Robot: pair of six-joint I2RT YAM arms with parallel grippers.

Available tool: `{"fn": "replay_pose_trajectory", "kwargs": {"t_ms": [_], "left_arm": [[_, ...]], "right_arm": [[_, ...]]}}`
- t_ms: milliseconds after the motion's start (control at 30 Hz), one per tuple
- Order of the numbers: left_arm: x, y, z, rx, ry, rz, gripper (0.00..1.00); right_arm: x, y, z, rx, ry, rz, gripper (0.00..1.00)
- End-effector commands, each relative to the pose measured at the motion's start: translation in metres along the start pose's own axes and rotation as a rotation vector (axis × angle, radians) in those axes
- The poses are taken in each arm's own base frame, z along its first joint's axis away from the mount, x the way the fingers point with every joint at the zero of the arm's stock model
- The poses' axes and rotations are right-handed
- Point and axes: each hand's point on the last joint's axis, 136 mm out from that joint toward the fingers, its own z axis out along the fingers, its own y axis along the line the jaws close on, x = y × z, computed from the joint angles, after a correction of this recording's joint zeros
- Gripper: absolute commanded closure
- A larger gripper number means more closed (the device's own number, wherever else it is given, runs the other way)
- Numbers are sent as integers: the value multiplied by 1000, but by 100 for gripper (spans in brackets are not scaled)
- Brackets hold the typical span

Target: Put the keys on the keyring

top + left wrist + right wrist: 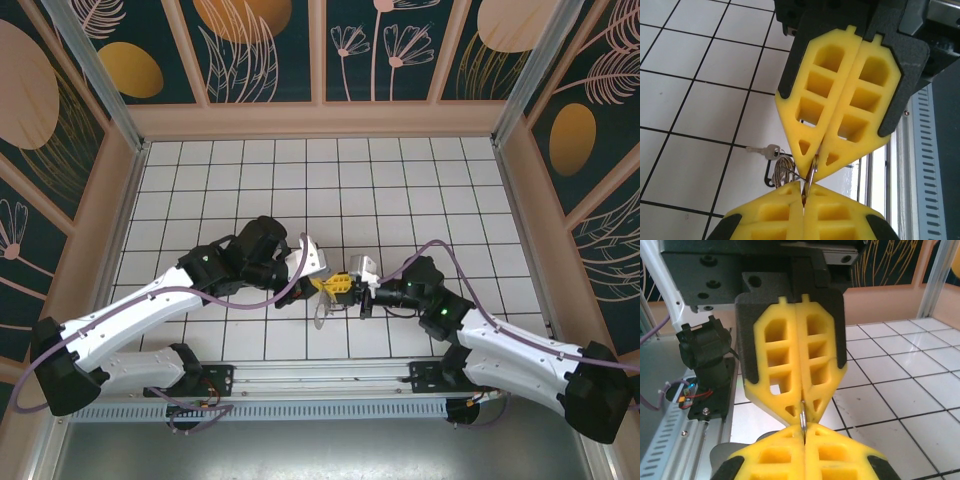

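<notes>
We see the left gripper and the right gripper both clenched on the thin keyring, with the key just beside it, so we judge the threading not yet finished.

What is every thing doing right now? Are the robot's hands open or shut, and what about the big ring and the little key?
left gripper: shut, pinching the keyring.
right gripper: shut, pinching the same keyring from the other side.
keyring: clamped between both grippers, seen edge-on.
key: not gripped, beside the keyring's loop; cannot tell if it is threaded on.
</notes>
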Motion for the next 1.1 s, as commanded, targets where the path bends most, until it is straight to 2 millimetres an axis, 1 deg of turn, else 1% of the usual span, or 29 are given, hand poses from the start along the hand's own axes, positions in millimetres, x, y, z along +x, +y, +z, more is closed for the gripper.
{"fn": "replay_pose_trajectory", "kwargs": {"t_ms": [0,100,167,200,300,400,467,567,700,800,933,1067], "left_arm": [[-15,-4,-4,16,-33,36,100],[-20,-4,-8,6,-65,38,100],[-26,-7,-12,10,-118,38,100],[-31,-9,-16,12,-159,37,97],[-38,-17,-25,24,-277,23,81],[-46,-27,-36,59,-397,18,74],[-49,-32,-40,76,-444,17,73],[-51,-35,-45,86,-480,20,72],[-53,-38,-45,108,-491,26,72],[-55,-38,-46,105,-497,32,72],[-56,-38,-44,115,-502,39,77],[-55,-38,-42,117,-499,39,78]], "right_arm": [[-25,1,1,-2,-74,-58,100],[-24,0,0,10,-76,-62,100],[-26,0,-4,23,-93,-71,100],[-28,1,-6,25,-107,-80,100],[-39,9,-13,2,-166,-96,100],[-50,18,-20,-36,-227,-103,100],[-57,22,-23,-54,-268,-102,100],[-62,25,-25,-76,-306,-89,100],[-70,30,-31,-104,-381,-76,100],[-72,33,-31,-128,-398,-69,100],[-74,33,-32,-129,-404,-71,100],[-77,34,-35,-132,-421,-75,100]]}}
